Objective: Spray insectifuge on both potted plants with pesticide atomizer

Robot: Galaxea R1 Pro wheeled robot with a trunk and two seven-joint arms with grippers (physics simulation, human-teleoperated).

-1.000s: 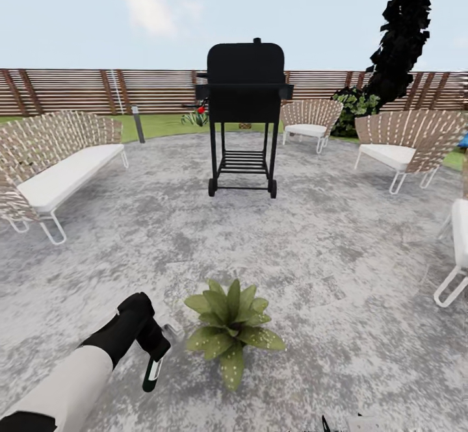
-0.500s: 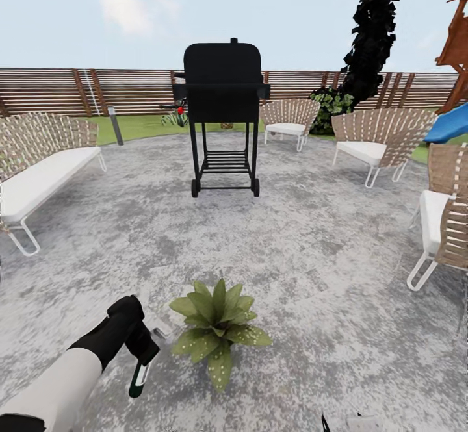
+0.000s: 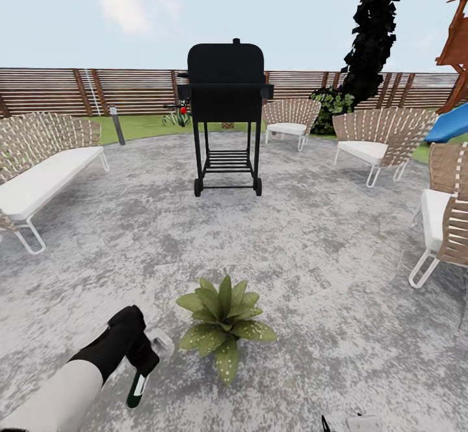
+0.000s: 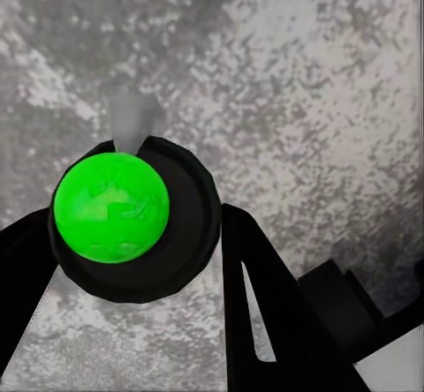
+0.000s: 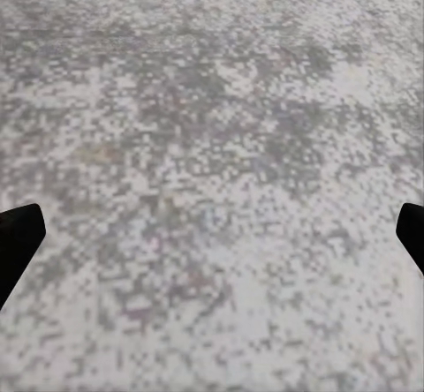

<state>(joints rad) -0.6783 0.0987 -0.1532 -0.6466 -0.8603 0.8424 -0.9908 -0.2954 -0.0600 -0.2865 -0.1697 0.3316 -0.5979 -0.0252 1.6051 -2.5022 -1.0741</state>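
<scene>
Grey mottled stone of the patio [image 3: 338, 250] spreads out to the black grill [image 3: 226, 117] and wicker seats. One potted plant [image 3: 224, 318] sits low in front, speckled white, just right of the left pincer [image 3: 144, 366], which pinches the pesticide atomizer [image 3: 138, 388], its long axis hanging downward. Its wrist view adds a green ball. The right pincer [image 5: 212, 233] is spread over bare stone.
</scene>
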